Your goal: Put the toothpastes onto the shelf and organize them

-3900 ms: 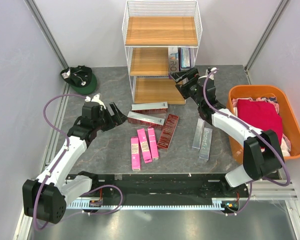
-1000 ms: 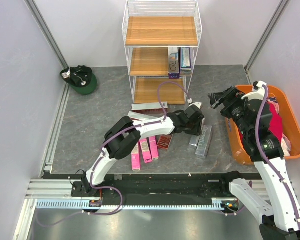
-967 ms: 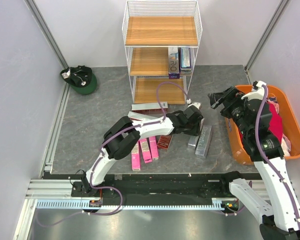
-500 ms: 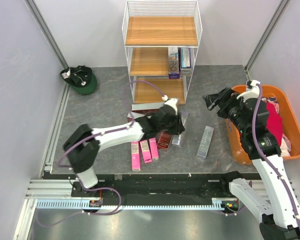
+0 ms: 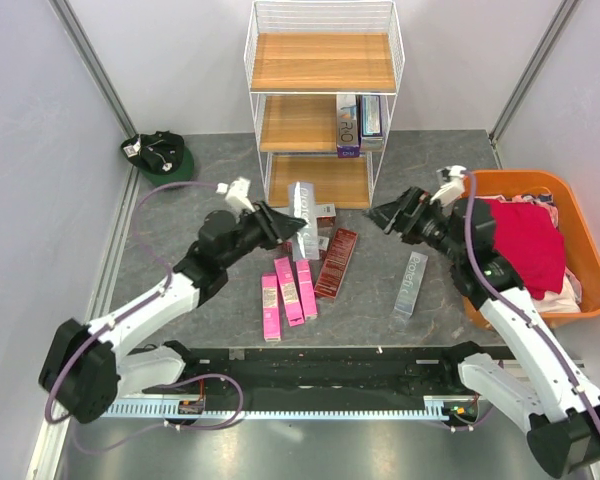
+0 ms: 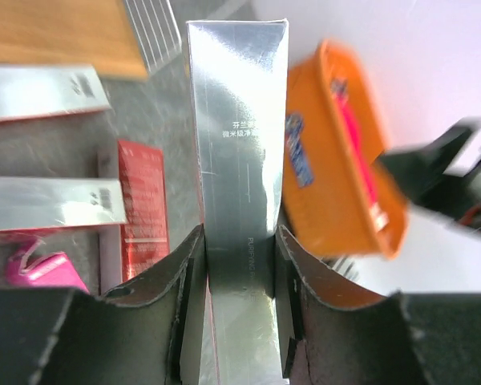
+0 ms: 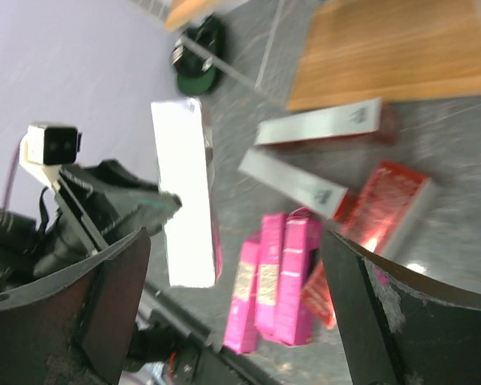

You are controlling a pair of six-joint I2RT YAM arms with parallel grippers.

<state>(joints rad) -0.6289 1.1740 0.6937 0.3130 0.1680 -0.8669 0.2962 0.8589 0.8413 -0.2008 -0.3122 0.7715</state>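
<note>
Silver card, the toothpaste box seemed light, slick, crushable where my left fingers pinched its flat sides; my right fingers gaped empty.

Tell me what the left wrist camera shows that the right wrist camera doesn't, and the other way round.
Only the left wrist view: the orange tub and, blurred beside it, the right arm.
Only the right wrist view: the green cap and the full row of three pink boxes lying side by side.
Both: the silver box clamped in the left gripper, a dark red box on the table, and a wooden shelf board.
</note>
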